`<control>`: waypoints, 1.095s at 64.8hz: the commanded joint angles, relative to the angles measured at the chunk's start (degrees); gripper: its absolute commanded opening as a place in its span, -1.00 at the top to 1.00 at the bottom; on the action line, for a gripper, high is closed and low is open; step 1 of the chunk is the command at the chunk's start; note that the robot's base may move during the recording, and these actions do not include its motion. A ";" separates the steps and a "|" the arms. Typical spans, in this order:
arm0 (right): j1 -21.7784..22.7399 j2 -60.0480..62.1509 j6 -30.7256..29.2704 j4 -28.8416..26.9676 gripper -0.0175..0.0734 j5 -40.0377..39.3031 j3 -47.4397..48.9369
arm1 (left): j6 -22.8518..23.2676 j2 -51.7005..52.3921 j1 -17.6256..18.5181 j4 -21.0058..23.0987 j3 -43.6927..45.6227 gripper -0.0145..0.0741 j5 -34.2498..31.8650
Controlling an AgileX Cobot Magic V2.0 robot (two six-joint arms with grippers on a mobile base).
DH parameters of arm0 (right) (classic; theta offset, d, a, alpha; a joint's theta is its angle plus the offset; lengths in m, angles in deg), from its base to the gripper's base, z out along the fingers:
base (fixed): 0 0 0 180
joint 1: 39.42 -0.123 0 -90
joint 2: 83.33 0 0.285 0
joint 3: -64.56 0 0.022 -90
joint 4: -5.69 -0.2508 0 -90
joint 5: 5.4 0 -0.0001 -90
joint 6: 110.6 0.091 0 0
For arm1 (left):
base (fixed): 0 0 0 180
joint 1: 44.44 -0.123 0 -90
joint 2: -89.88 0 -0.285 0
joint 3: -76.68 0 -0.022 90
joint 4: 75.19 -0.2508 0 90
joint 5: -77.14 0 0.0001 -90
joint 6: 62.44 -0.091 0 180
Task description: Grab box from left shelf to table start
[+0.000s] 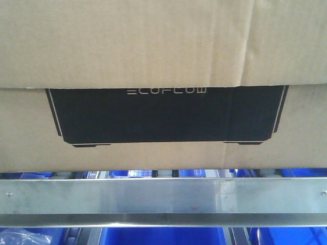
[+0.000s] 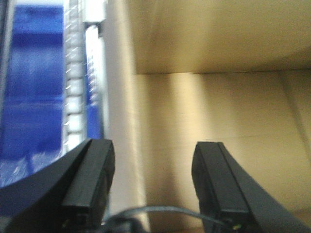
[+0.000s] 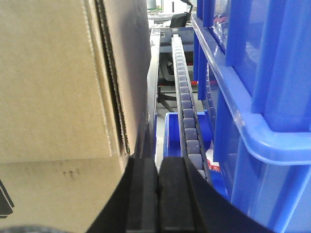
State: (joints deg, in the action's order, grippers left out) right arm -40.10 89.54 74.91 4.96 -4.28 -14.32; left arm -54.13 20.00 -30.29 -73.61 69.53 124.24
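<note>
Sitting on the left shelf (image 1: 163, 196) above blue bins (image 1: 163, 237), the ECOFLOW carton (image 1: 163, 46) looks bulky, stiff and probably heavy. It seems best squeezed at its side walls. The left gripper (image 2: 153, 167) shows jaws spread in front of the cardboard, and the right gripper (image 3: 158, 189) has them pressed together.

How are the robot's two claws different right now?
The left gripper has its fingers spread apart; the right gripper has them pressed together. The left gripper faces a side of the box; the right gripper points along the gap between the box and a blue bin. Both are black.
</note>
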 commanded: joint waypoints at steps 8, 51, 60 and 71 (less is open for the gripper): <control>0.35 0.28 -0.64 0.00 0.51 -4.96 0.95 | 4.74 -2.37 0.35 -2.33 3.46 0.03 -3.88; 0.35 0.28 -0.64 0.00 0.51 -4.96 0.95 | 11.83 -13.10 6.09 -9.38 11.24 0.03 5.25; 0.35 0.28 -0.64 0.00 0.51 -4.96 0.95 | 11.83 -13.32 6.09 -9.38 11.24 0.03 5.25; 0.35 0.28 -0.64 0.00 0.51 -4.96 0.95 | 11.83 -13.32 6.09 -9.38 11.24 0.03 6.38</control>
State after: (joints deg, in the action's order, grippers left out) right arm -40.10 89.54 74.91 4.96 -4.28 -14.32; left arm -43.04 5.14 -24.59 -82.23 78.67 132.39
